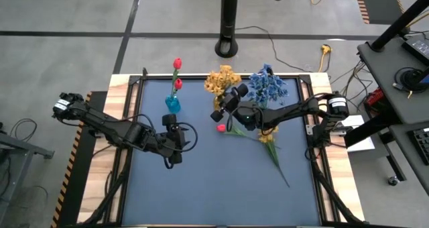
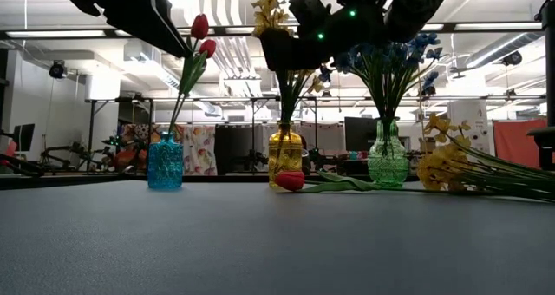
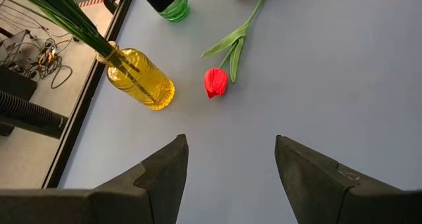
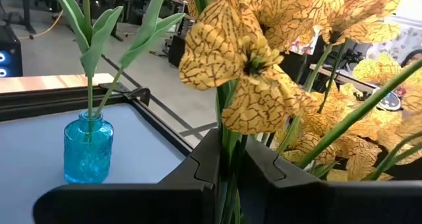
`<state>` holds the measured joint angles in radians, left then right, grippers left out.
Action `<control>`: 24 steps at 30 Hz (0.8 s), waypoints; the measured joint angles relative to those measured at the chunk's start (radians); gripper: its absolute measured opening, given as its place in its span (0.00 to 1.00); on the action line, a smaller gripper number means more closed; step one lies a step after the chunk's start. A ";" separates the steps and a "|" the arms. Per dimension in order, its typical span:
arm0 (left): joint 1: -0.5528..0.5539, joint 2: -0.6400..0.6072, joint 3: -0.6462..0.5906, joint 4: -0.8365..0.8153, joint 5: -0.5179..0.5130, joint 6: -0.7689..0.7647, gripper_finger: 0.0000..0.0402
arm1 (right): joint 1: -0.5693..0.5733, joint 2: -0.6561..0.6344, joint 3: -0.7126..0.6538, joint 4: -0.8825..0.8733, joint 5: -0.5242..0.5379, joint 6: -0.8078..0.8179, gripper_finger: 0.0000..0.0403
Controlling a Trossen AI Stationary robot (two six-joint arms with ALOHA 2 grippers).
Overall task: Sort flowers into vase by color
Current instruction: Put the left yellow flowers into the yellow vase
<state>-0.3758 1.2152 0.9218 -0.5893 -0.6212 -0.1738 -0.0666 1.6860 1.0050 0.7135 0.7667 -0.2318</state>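
Your right gripper (image 4: 227,174) clamped on an upright yellow flower (image 4: 247,72) stem above the yellow vase (image 2: 284,154), your left gripper (image 3: 231,165) parted, empty, red tulip (image 1: 221,128) lying flat mid-mat, stem toward the right arm.

Most of the lower half of the blue mat (image 1: 214,188) is being left open in the high view, so that's where free passage is. The upper edge is being crowded by the blue vase (image 1: 172,104), yellow vase (image 3: 142,79) and green vase (image 2: 387,163). The centre is being blocked by a loose red tulip (image 1: 221,128) and a yellow sprig (image 1: 269,138) lying flat.
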 joint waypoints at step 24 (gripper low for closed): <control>0.000 0.000 0.000 0.005 0.000 0.000 0.52 | -0.009 0.000 0.001 -0.108 0.000 0.023 0.07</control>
<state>-0.3759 1.2156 0.9218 -0.5842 -0.6212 -0.1741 -0.0753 1.6863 1.0058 0.6056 0.7666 -0.2084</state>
